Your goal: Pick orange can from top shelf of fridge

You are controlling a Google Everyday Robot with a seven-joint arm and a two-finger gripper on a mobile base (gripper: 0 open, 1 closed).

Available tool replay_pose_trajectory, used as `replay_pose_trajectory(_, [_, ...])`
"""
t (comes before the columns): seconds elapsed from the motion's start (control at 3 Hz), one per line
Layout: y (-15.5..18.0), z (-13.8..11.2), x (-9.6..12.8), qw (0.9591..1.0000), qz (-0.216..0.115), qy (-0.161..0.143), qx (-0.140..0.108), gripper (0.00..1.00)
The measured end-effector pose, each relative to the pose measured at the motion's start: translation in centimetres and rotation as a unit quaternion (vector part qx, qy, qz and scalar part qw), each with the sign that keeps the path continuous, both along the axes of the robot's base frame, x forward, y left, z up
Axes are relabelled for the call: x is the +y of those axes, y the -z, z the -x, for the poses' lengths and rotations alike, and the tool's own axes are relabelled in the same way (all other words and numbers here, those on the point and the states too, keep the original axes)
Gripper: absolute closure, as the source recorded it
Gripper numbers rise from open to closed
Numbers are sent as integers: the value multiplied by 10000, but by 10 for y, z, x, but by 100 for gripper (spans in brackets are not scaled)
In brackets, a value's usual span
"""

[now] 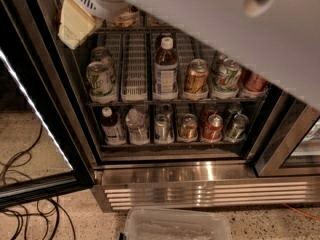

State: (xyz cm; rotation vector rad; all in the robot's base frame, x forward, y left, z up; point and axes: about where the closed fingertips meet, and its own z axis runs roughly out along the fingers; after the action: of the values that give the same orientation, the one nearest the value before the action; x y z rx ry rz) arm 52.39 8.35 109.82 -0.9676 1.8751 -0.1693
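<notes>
Speckled floor (45, 134) carries a clear plastic bin (175, 226) nearest, with dark cables (25, 209) to its left. Behind them rises the ribbed steel grille (200, 196) of the open fridge (280, 134). Deeper in, the orange can (125, 18) sits on the top shelf (150, 29), partly hidden. The gripper (75, 24) hangs just left of it; whether it is open or closed cannot be told.

The gripper (75, 23) hangs at the open fridge's (175, 176) upper left, above a green-and-white can (99, 80)
</notes>
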Motion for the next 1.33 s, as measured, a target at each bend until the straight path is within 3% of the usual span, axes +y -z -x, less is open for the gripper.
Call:
replay_pose_trajectory(0.33, [37,4,30,9988,-315,376,5,0])
replay_pose_trajectory(0.67, [23,11,32,9964,-654,546,-38,0])
replay_pose_trajectory(1.33, [23,12,34,9952,-771,596,-47,0])
